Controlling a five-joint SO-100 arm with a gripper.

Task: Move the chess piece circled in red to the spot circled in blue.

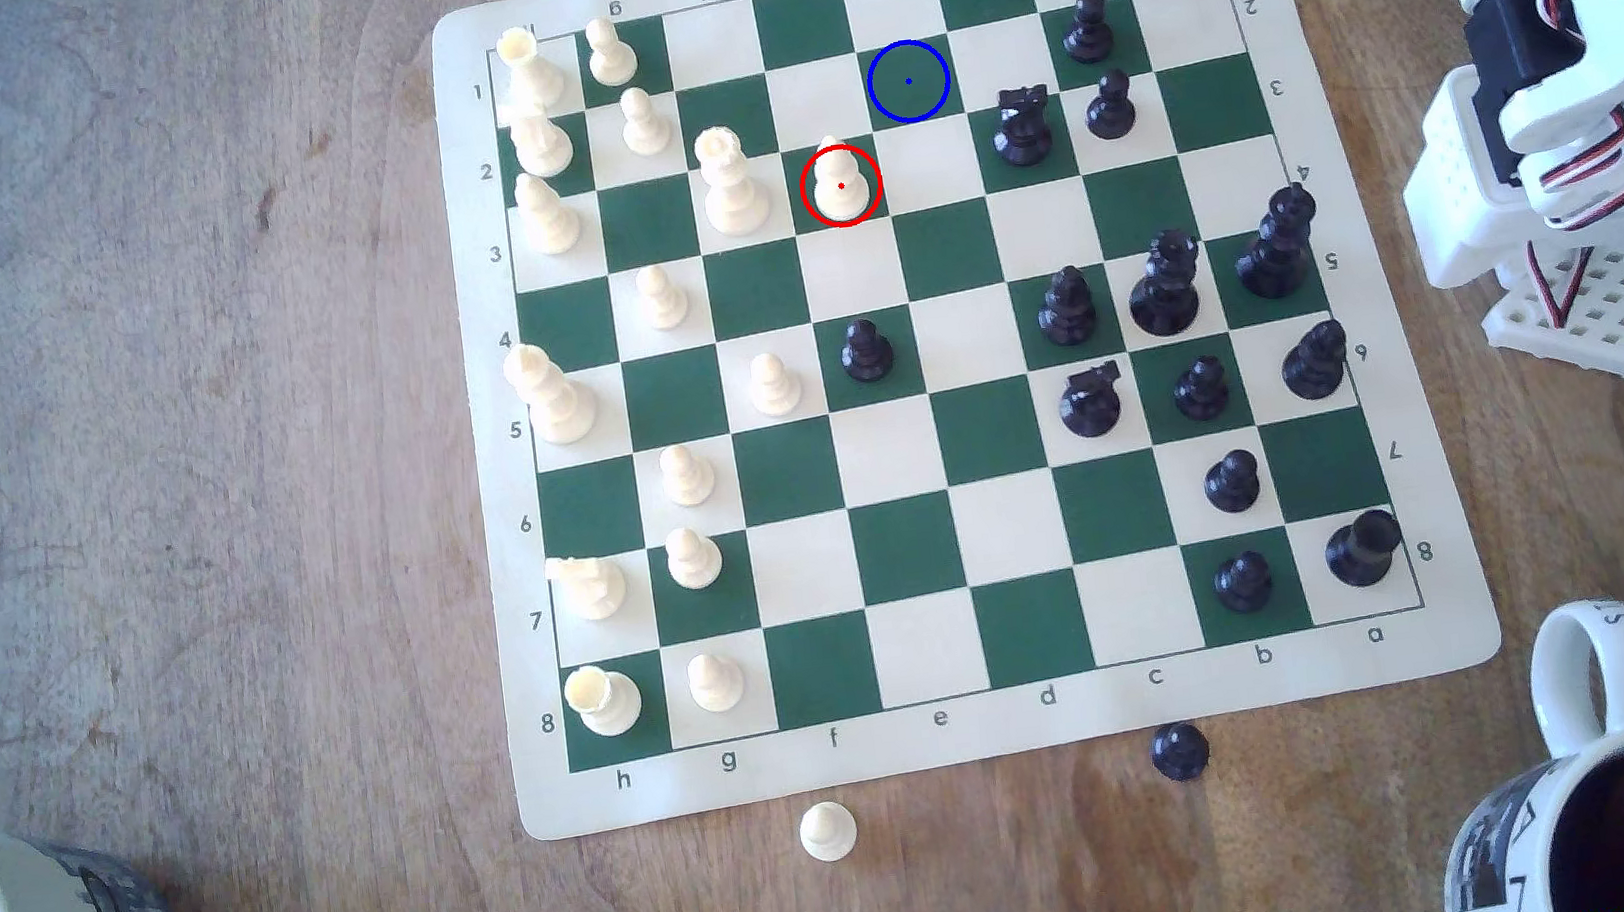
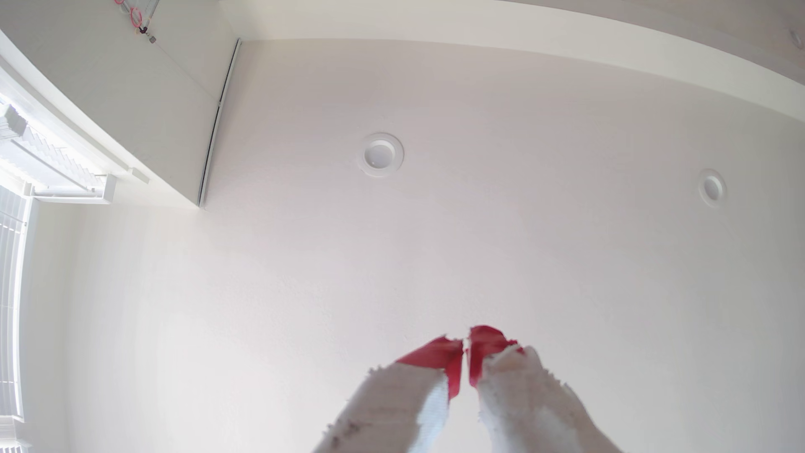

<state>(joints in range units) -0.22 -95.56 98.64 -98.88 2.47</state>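
The bishop [image 1: 839,180] stands upright on its red-ringed square, 1 square diagonally from the blue spot [image 1: 909,81]. The gripper [image 2: 465,344], its red-tipped jaws nearly together, points at the ceiling; it should spread before descending over the bishop's neck.

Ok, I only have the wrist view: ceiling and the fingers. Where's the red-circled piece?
Observer: The cream bishop stands upright on its red-ringed green square, with a taller cream crowned piece one square away on the exterior view's left.
Operator: Blue spot?
Observer: The blue-ringed square is bare. It touches the bishop's square corner to corner, up and toward the exterior view's right.
Operator: Arm?
Observer: The arm sits folded at the exterior view's right edge, off the board.
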